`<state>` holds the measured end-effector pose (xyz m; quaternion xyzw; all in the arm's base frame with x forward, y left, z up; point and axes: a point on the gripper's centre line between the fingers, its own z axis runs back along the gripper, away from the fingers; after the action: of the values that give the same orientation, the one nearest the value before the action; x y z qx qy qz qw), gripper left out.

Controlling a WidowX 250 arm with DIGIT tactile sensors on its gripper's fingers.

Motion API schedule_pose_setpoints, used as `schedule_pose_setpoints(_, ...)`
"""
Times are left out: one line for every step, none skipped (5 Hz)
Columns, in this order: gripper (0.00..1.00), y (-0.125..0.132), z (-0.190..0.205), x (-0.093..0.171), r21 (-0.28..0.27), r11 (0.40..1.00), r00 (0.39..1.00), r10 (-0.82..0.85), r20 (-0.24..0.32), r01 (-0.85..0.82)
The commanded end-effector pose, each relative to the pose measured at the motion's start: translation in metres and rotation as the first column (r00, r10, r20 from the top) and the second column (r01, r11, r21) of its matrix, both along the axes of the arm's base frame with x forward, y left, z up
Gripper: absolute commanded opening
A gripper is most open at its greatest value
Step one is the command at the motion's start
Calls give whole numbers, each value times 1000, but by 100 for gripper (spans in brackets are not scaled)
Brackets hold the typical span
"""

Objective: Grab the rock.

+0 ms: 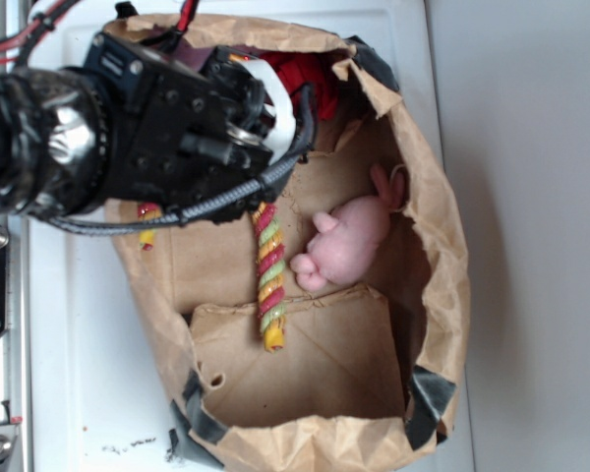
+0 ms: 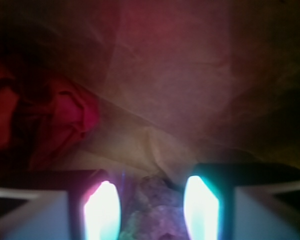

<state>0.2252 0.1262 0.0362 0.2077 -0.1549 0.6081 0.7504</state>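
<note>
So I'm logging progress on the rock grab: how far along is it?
Done: the gripper is down inside the paper bag, beside the red wad. In hand: the wrist view shows the rock sitting between the two fingers; contact is too blurred to judge. Left: closing firmly, if not yet done, and lifting it out.

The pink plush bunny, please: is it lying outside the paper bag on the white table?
No, the pink plush bunny lies inside the brown paper bag, on its floor beside the striped twisted stick.
</note>
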Motion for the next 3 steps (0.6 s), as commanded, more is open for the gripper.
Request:
schedule_pose_setpoints(0,11,23,9,-30,998,997,48,55,-46)
schedule_pose_setpoints(0,14,33,13,-67,997,997,40,69,-35)
schedule_pose_setpoints(0,13,55,19,-140,990,996,6,94,8)
